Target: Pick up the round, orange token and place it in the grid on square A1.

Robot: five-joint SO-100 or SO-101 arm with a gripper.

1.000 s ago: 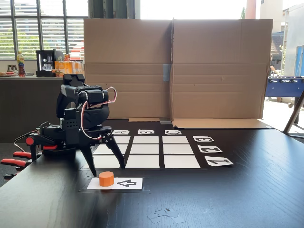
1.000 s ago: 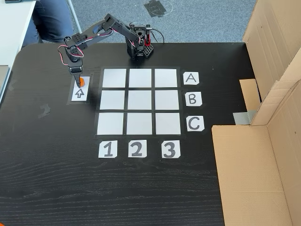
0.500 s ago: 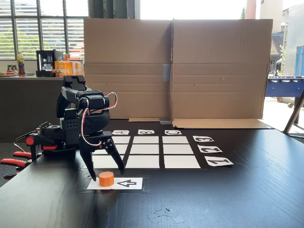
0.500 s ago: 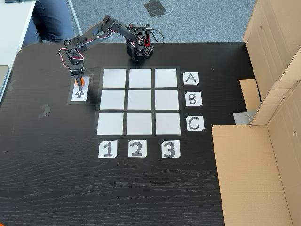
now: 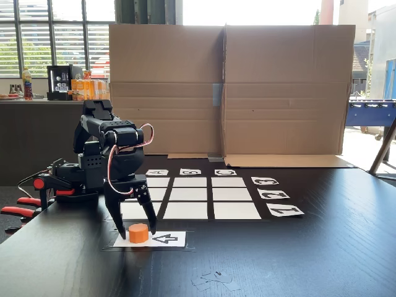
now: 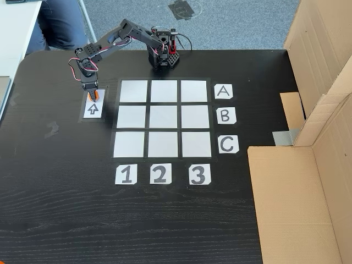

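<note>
Fixed view from the table's front edge: my claw (image 5: pixel 136 230) has dropped over the last second and the jaws have narrowed from a wide spread to a partial gap straddling the orange token (image 5: pixel 138 232). One fingertip sits on each side of it, not visibly clamped yet. Token hasn't shifted; it sits on the end of the arrow card (image 5: pixel 162 239), beside the grid (image 5: pixel 192 194) and clear of its cells. From the fixed view above, the claw (image 6: pixel 92 97) covers most of the token (image 6: pixel 94 95), only an orange sliver showing. My read: approach done, grasp step now. Next is closing fully, lifting, then carrying to the A-row, column-1 cell (image 6: pixel 133 91), the cell nearest the card.
</note>
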